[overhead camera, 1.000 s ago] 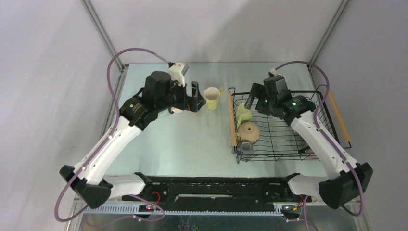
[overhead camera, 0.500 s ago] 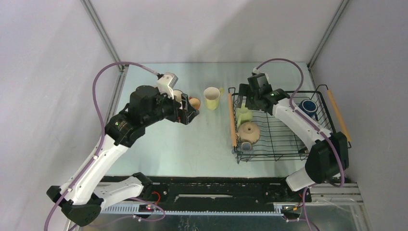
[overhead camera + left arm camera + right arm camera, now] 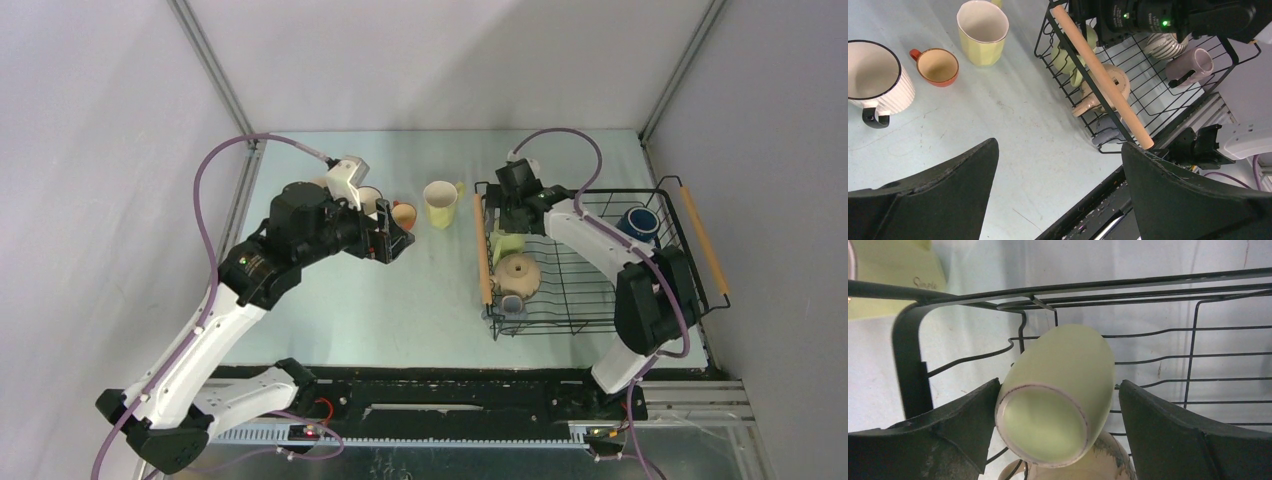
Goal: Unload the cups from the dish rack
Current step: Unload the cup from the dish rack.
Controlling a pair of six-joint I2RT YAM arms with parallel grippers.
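Note:
The black wire dish rack (image 3: 600, 300) stands on the right, with a wooden handle (image 3: 1100, 72). In it lie a pale green cup (image 3: 507, 246), a tan cup (image 3: 518, 273), a grey cup (image 3: 513, 306) and a dark blue cup (image 3: 638, 222). The left wrist view also shows a mauve-pink cup (image 3: 1193, 67) and a cream ribbed cup (image 3: 1165, 46). My right gripper (image 3: 1059, 386) is open, its fingers on either side of the tilted pale green cup (image 3: 1058, 395). My left gripper (image 3: 393, 236) is open and empty above the table. A pale yellow cup (image 3: 439, 203) stands on the table.
An orange-red cup (image 3: 938, 66) and a white ribbed mug with a black rim (image 3: 873, 80) stand on the table left of the pale yellow cup (image 3: 982, 30). The black front rail (image 3: 450, 385) runs along the near edge.
My left gripper has drawn back toward the near edge from the pale yellow cup, uncovering the orange-red cup. My right gripper has moved down at the rack's far left corner, over the pale green cup, uncovering the blue cup.

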